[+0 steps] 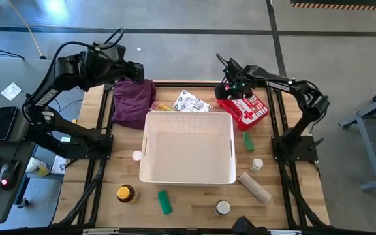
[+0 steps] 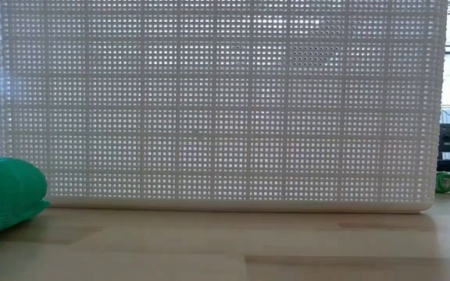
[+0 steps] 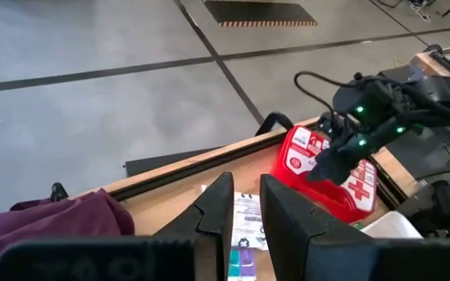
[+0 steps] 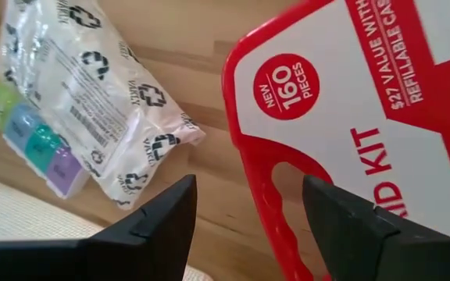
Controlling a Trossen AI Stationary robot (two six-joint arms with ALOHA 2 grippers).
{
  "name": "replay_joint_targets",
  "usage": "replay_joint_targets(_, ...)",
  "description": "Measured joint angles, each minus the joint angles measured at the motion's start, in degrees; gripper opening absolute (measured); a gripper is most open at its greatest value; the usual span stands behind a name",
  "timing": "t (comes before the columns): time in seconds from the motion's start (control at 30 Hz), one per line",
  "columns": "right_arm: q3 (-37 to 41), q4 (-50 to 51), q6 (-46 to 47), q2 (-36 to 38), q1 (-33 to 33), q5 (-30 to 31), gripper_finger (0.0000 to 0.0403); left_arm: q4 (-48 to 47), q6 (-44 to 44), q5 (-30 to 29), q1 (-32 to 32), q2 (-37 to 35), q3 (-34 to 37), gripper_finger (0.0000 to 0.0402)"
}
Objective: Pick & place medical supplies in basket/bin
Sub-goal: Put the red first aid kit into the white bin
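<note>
step: i position right gripper (image 4: 244,226), fingers spread, over red first-aid pouch (image 1: 245,109) upper right; next: straddle edge, clamp. left gripper (image 3: 244,222) nearly clenched, empty.

Even, bright daylight fills the scene, and glare whitens the floor far beyond the left pincer (image 1: 139,70). Shadows on the table (image 1: 194,199) are short and soft, tucked close under each object. In the low view the white basket (image 2: 217,101) shows a shimmer across its mesh wall, while the green tube (image 2: 2,195) nearest the lens is blurred. The right pincer (image 4: 248,211) frames a red first-aid pouch (image 4: 366,117) seen sharply in focus, and the white printed packet (image 4: 100,86) beside that pincer carries shiny highlights on its plastic.
</note>
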State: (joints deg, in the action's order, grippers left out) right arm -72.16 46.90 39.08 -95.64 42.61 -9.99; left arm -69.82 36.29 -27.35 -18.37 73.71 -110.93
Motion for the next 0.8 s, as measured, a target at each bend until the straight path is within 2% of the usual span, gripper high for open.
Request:
replay_joint_targets(0.4, 0.0, -0.44, -1.73, -4.5, -2.48, 0.75, 0.0224, -0.18, -1.35, 1.38, 0.0, 0.0, 0.0, 0.0101)
replay_joint_targets(0.53, 0.0, -0.46, -2.75, -6.04, -3.32, 2.9, 0.0224, -0.18, -1.46, 1.54, 0.0, 0.0, 0.02, 0.0101)
replay_joint_targets(0.8, 0.0, -0.45, -6.72, -7.04, -3.76, 5.22, 0.0224, -0.15, -4.42, 9.74, 0.04, 0.0, 0.04, 0.0101)
